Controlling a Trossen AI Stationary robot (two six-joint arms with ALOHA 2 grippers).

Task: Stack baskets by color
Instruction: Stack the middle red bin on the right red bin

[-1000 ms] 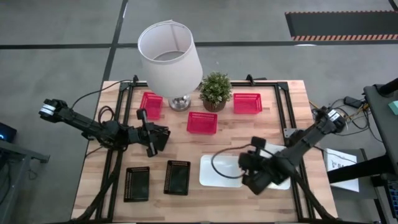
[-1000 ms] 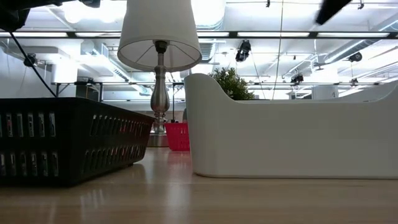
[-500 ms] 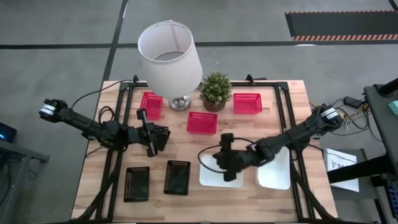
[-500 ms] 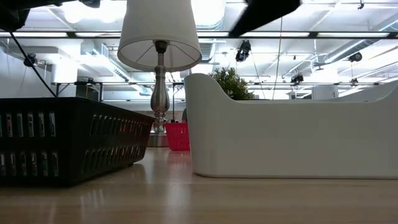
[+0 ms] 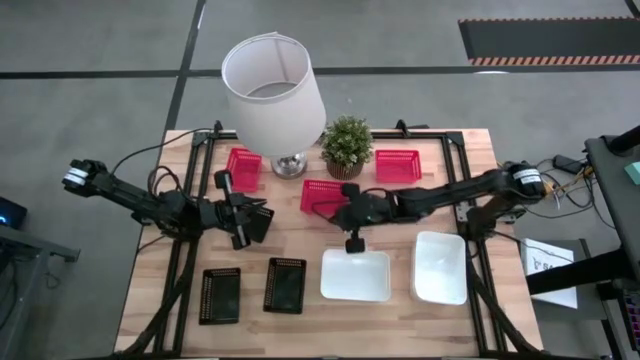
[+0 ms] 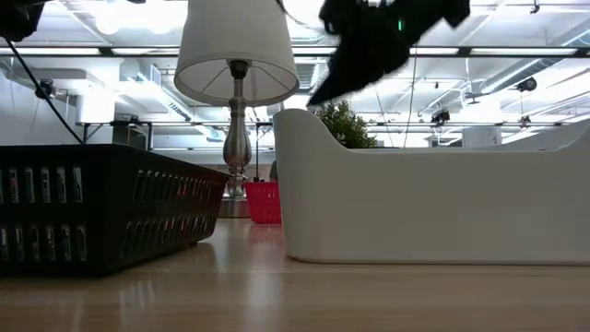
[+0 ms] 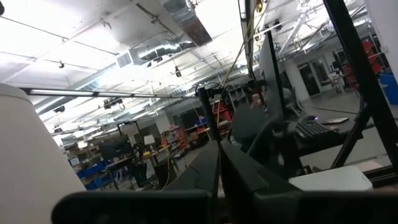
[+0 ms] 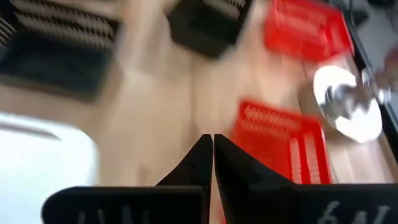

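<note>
The right gripper (image 5: 352, 238) hung over the middle of the table, fingers pressed together on nothing, its arm stretched in from the right edge. It sat just beside the middle red basket (image 5: 323, 196), likely lining up on the red set. That basket lay a little in from the far edge, in front of the lamp (image 5: 272, 92) and the potted plant (image 5: 347, 143); another red basket (image 5: 243, 168) sat near the far left corner beside the lamp base, and the third red one (image 5: 397, 165) sat toward the far right, all well apart, so no red stack was started. Two black baskets (image 5: 220, 294) lay side by side near the near left corner, a third beneath the left gripper. Two white baskets lay along the near edge, one near its middle (image 5: 355, 274), one nearer the right corner (image 5: 440, 267), each flat on the wood and apart. The left gripper (image 5: 243, 238), fingers together and empty, waited over the left half of the table (image 5: 300, 235), seemingly parked clear of the other arm's reach.
</note>
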